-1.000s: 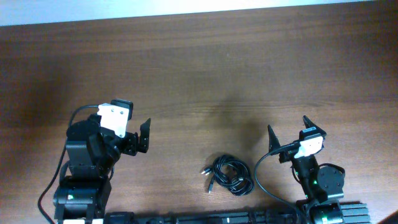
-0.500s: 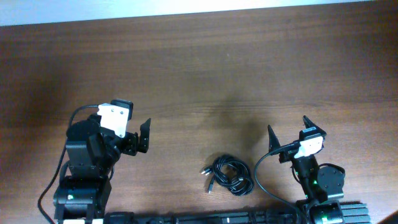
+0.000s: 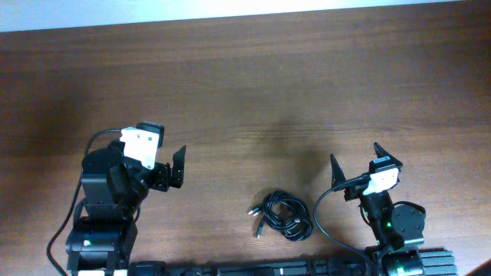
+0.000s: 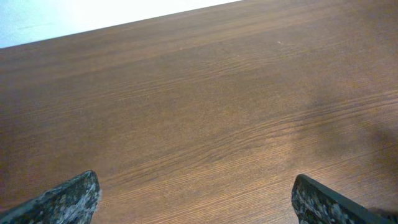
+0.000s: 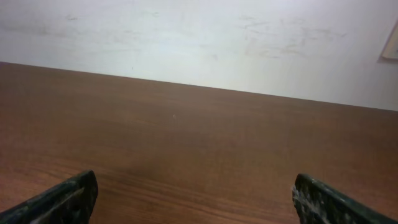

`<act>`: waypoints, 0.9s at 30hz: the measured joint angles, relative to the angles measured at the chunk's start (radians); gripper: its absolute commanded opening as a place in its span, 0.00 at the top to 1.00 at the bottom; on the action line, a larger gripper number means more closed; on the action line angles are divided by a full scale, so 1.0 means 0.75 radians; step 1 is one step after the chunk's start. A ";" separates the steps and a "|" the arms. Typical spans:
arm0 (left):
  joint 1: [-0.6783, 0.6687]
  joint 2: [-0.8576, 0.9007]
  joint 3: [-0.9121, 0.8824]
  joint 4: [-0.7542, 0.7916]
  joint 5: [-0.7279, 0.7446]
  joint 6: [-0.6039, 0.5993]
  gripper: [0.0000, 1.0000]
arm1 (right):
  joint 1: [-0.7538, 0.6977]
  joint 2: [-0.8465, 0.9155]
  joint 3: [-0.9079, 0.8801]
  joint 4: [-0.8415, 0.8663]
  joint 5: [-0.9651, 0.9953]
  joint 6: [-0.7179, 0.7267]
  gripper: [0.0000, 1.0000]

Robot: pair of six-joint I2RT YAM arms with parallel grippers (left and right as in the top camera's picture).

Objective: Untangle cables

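Cables [image 3: 284,216]: one knotted black bundle on the table [image 3: 245,77], at the near edge between the arms, plugs trailing left. We judge the right gripper [image 3: 358,162] nearer, the left gripper [image 4: 196,198] farther; both gape wide, empty

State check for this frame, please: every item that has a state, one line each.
cables: tangled in one coiled bundle, lying on the table between the two arms, plug ends sticking out to the left, not held.
left gripper: open, empty, above bare table, apart from the bundle.
right gripper: open, empty, apart from the bundle.
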 measured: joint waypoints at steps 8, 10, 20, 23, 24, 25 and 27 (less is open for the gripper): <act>0.000 0.001 0.001 0.098 0.014 0.001 0.01 | 0.000 0.000 0.000 0.000 0.000 -0.001 0.01; 0.000 0.001 0.001 0.099 0.065 0.004 0.01 | -0.001 0.000 0.000 0.000 0.000 0.000 0.01; -0.081 0.327 0.001 0.107 0.520 0.235 0.01 | 0.000 0.000 0.000 0.000 0.000 0.001 0.01; -0.277 0.394 0.002 0.133 0.543 0.246 0.01 | -0.001 0.000 0.000 0.000 0.000 0.000 0.01; -0.315 0.409 0.002 0.150 0.547 0.246 0.01 | 0.000 0.000 0.000 0.000 0.000 -0.001 0.01; -0.323 0.413 0.002 0.156 0.547 0.249 0.01 | 0.000 0.000 0.000 0.000 0.000 0.000 0.01; -0.323 0.415 0.002 0.139 0.576 0.250 0.01 | 0.000 0.000 0.000 0.000 0.000 -0.001 0.01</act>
